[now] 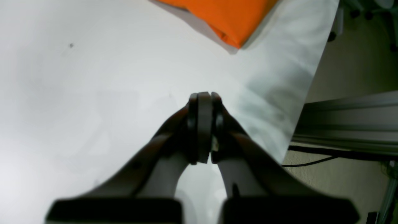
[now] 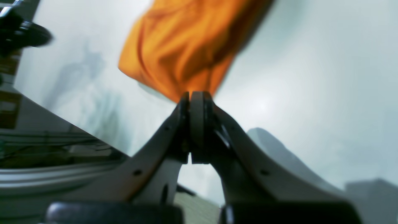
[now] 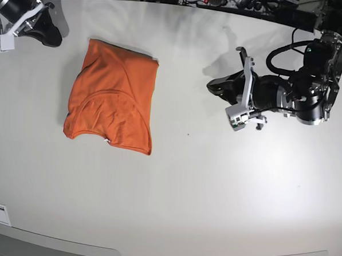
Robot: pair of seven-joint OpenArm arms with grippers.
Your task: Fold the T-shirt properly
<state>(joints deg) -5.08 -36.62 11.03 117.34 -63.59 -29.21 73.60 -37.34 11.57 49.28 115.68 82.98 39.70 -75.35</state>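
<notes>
A: Cotton, or something like it, thin and soft. The T-shirt [image 3: 112,99] lies on the white table [image 3: 185,192], toward the side of the right arm, already folded into a compact, slightly skewed packet with the rounded neckline showing on top.

B: So how would it handle?

A: My guess is light and limp. It will drape and sag from any single hold, and the layers could slide over one another and come undone if dragged. Not fragile, and not slippery on that matte surface, I'd think.

B: Where would you take it?

A: At the corners or along a folded edge, pinching all layers at once, ideally with both arms so the fold stays square. The lower corner nearest the table's middle looks the easiest to reach.

B: And the grippers?

A: Neither holds anything. The left gripper [image 1: 203,95] has its jaws pressed together over bare table, well apart from the cloth. The right gripper [image 2: 196,93] also has its jaws together; the orange cloth shows beyond its tips in the wrist view, but the base view puts that arm up at the table's far corner, clear of the shirt.

B: Any print, brand, writing?

A: None readable. The shirt is plain orange; a small pale speck at its lower hem may be a tag, too small to tell.
</notes>
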